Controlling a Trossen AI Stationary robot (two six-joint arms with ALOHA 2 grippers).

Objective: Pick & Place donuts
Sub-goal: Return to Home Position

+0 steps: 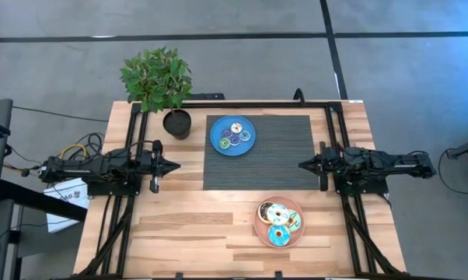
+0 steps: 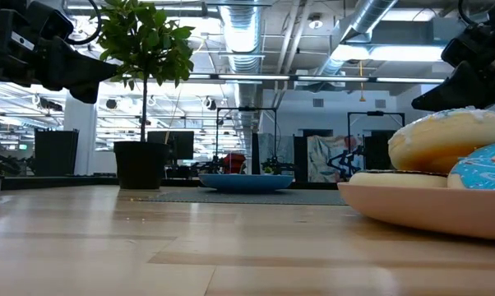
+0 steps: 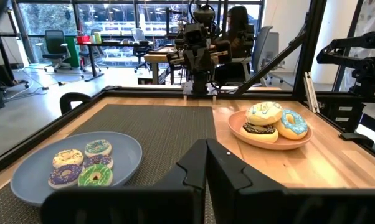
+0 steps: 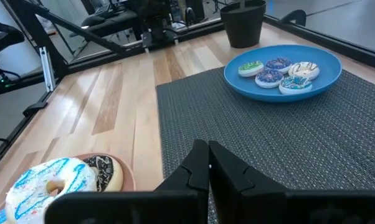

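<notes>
Several tiny donuts (image 1: 234, 136) lie on a blue plate (image 1: 249, 145) at the far left part of the dark mat. Four larger donuts (image 1: 279, 218), white with blue drizzle, dark brown, light blue and pale green, lie on a pink plate (image 1: 259, 223) near the table's near edge. My left gripper (image 1: 174, 165) is shut and hovers at the mat's left side. My right gripper (image 1: 302, 164) is shut and hovers at the mat's right side. In the left wrist view the tiny donuts (image 3: 81, 165) and the larger donuts (image 3: 271, 121) both show. In the right wrist view too, tiny donuts (image 4: 278, 70) and larger donuts (image 4: 63, 180) show.
A potted plant (image 1: 164, 85) stands at the table's far left, just left of the blue plate. The dark woven mat (image 1: 284, 155) covers the table's middle. A black frame (image 1: 327, 109) runs along the table's far edge and sides. Bare wood (image 1: 195, 225) lies between the mat and the near edge.
</notes>
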